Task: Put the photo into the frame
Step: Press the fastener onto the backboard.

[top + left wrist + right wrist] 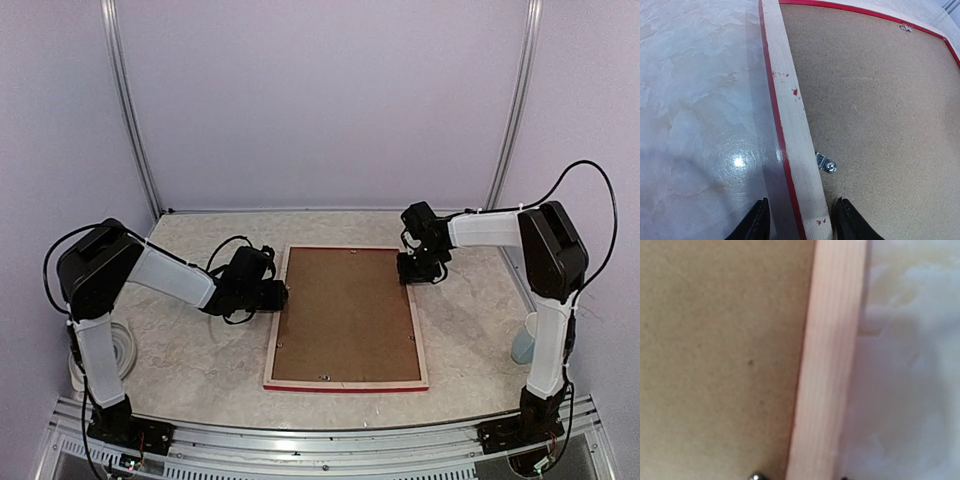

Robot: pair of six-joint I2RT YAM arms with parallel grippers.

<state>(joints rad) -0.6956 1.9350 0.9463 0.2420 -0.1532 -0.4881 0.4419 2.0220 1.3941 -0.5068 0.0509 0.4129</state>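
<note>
The frame (346, 385) lies face down in the middle of the table, its pale wood back up and a thin red edge showing. A brown backing board (348, 315) fills it. The photo is hidden. My left gripper (283, 297) is at the frame's left rail. In the left wrist view its jaws (800, 220) straddle that rail (790, 110), open, with a gap on the table side. My right gripper (408, 270) is at the upper right rail. In the right wrist view its tips (800, 477) stand on either side of the rail (830, 355), open.
A small metal turn tab (826, 163) sits on the backing board (880, 110) just inside the left rail. A white coiled cable (125, 350) lies by the left arm's base. A pale cylinder (524, 340) stands at the right edge of the marbled table (200, 350).
</note>
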